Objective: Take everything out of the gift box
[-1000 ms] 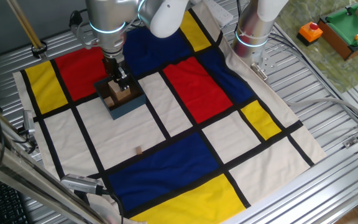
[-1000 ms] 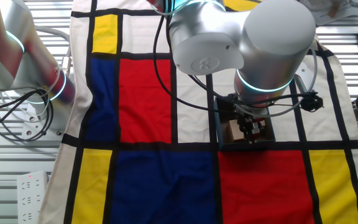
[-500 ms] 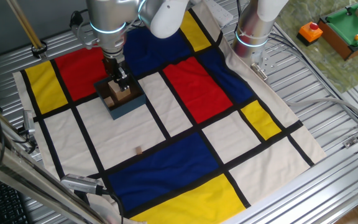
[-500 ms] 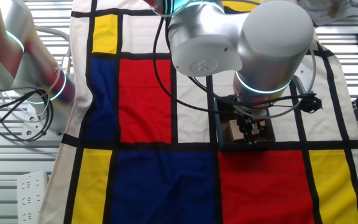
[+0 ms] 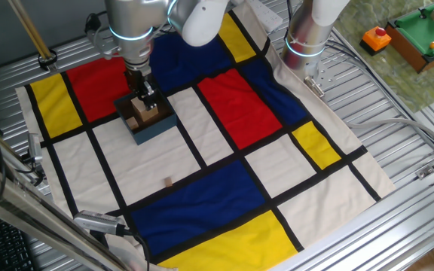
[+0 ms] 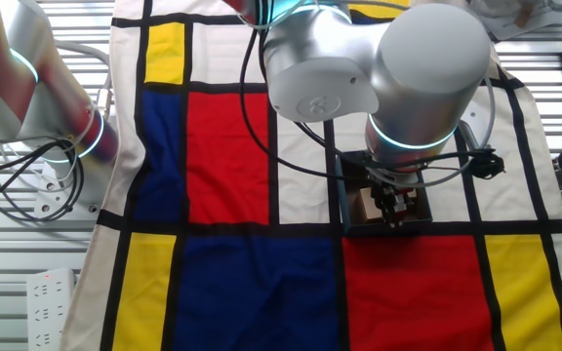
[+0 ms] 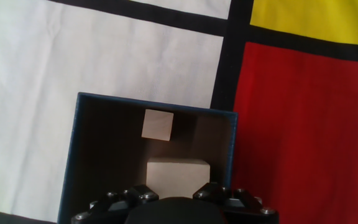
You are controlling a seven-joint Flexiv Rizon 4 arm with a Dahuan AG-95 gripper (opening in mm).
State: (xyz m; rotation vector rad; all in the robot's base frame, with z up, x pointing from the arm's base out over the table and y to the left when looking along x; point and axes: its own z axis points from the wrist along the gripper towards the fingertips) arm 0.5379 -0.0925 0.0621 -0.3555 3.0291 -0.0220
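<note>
I have the hand [image 5: 148, 108] down inside the box [image 5: 155, 129], which sits on a white panel of the checked cloth [image 5: 277, 162] at the far left of the tabletop, just beside the red panel. Through the hand view the box's dark inside holds two blocks: the cube [image 7: 178, 177] lies right under the fingers [image 7: 124, 200], and the smaller block [image 7: 157, 124] rests farther off against the far wall. The fingers stand on either side of the cube's near edge, so I read them as set narrowly around it, but whether the pads actually press its sides I cannot tell; the contact is hidden under the hand body. The arm comes straight down from above, which makes sense to me: the low walls leave little room, and a vertical approach keeps the fingers off the rim. A tiny brown piece [image 5: 168, 181] lies on the cloth nearer to me, well apart from the box. I judge the cube is the first thing to lift out, with the smaller block left for afterwards.
</note>
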